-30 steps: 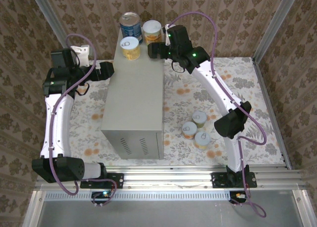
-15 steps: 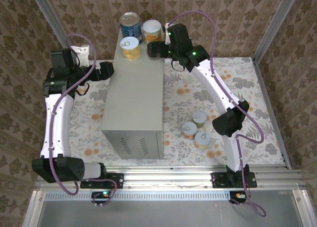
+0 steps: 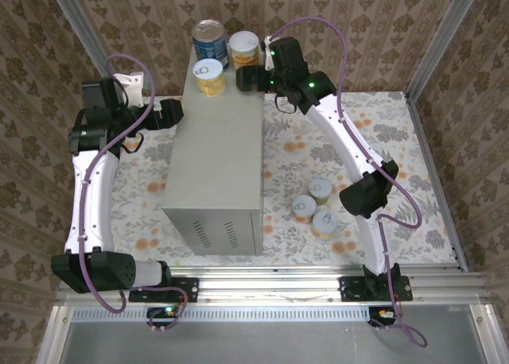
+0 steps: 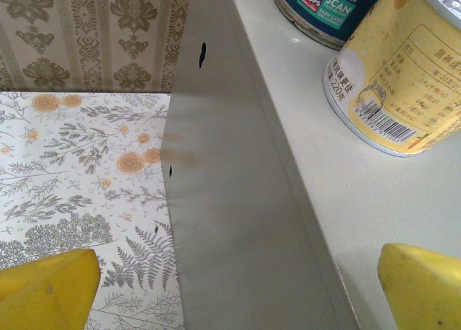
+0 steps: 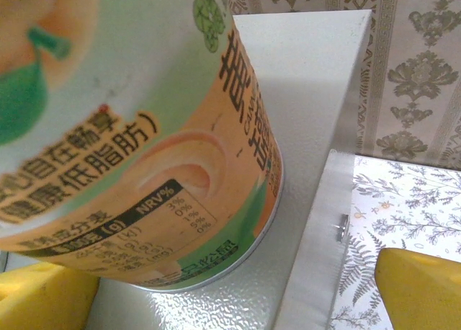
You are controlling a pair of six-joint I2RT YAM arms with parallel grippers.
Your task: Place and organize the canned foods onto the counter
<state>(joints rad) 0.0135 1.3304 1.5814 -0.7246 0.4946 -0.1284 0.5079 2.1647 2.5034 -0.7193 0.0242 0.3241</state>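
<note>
- Right gripper [image 5: 230, 290]: jaws apart, orange-label can [image 5: 130, 128] ahead and to the left, upright on the counter [image 5: 310, 78]. Label reads "NRV%" plus Chinese text.
- Left gripper [image 4: 236, 287]: jaws apart, astride the counter edge. Ahead of them are a yellow can [image 4: 403, 78] with a barcode and a blue can [image 4: 331, 6] reading "BOX TOPS", "SCAN".
</note>
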